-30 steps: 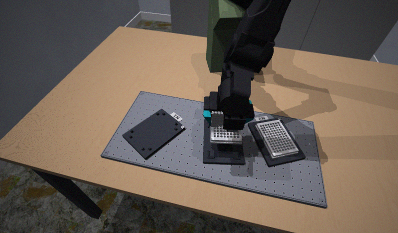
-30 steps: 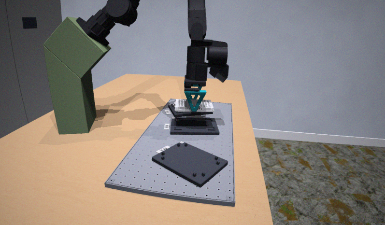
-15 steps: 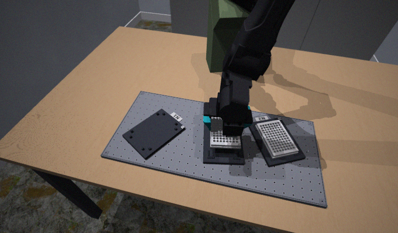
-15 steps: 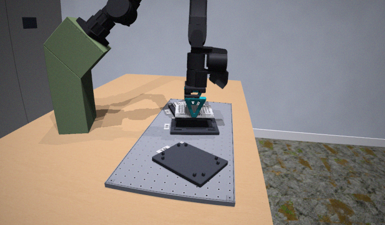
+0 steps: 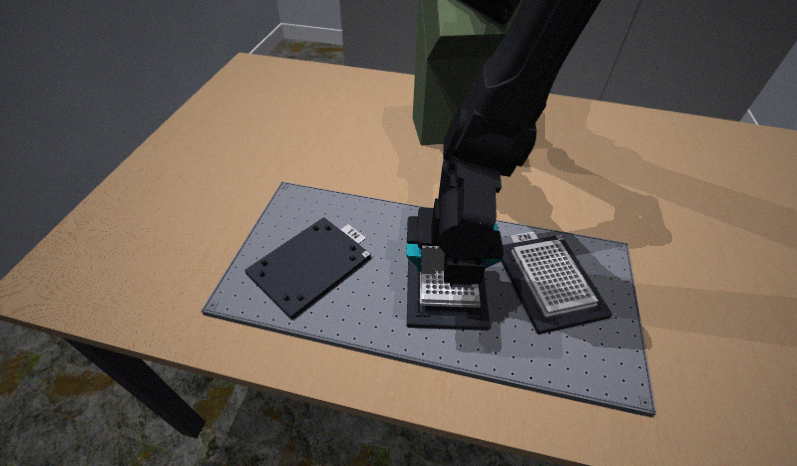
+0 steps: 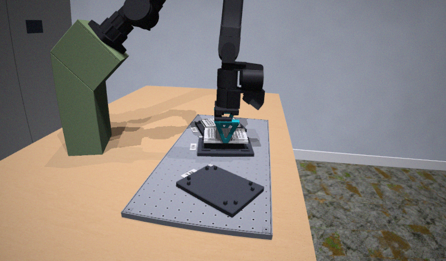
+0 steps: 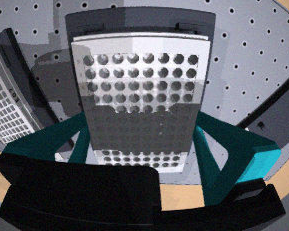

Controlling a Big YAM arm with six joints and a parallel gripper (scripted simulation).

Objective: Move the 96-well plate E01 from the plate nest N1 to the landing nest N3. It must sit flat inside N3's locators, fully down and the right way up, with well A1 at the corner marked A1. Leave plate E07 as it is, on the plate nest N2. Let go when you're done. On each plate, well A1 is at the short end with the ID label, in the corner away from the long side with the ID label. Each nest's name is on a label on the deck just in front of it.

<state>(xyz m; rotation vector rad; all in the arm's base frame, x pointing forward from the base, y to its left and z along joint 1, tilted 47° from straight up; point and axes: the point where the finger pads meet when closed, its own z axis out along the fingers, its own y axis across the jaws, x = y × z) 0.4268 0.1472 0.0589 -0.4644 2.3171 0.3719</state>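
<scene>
Plate E01 (image 5: 448, 286), a white 96-well plate, is between the teal fingers of my gripper (image 5: 454, 259), which is shut on its long sides. The plate is level and very low over the dark landing nest N3 (image 5: 447, 309) in the middle of the grey deck; I cannot tell whether it touches the nest. In the wrist view the plate (image 7: 139, 103) covers most of the nest (image 7: 139, 20), and my gripper (image 7: 141, 116) grips its near half. Nest N1 (image 5: 307, 266) lies empty on the left. Plate E07 (image 5: 553, 276) sits on nest N2 on the right.
The grey perforated deck carries all three nests. The green arm pedestal (image 5: 441, 75) stands behind the deck. In the exterior view, nest N1 (image 6: 220, 189) is nearest, with the held plate (image 6: 225, 135) behind it and plate E07 (image 6: 207, 122) behind that.
</scene>
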